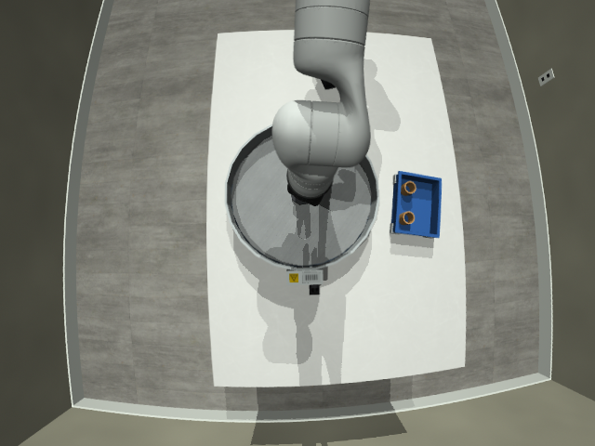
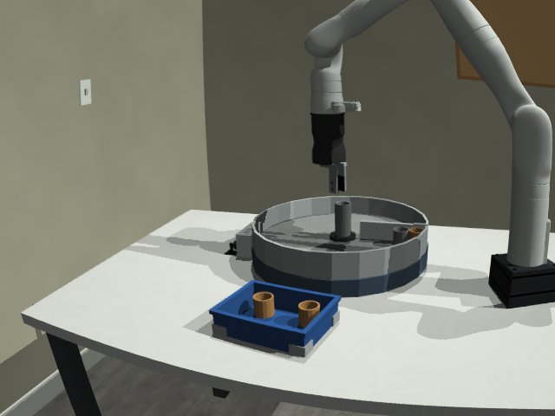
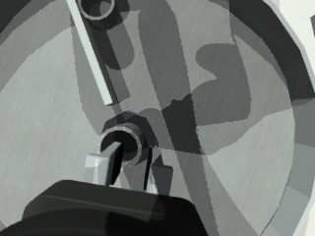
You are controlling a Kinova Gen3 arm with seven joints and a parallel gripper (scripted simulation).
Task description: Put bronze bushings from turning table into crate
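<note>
Crate: nearest on the counter; it probably stands beside the turning table for a short carry.
Bronze bushings in crate: two, the first and the second, upright, apart, open ends up, long axes vertical.
Gray tube: vertical, in the middle.
Gripper: above the tube, pointing down, fingers parted, holding nothing; perhaps kept high for passing the rim.
Bronze bushing on turning table: beside the steel bushing, mouth up; seems upright, remains to take.
</note>
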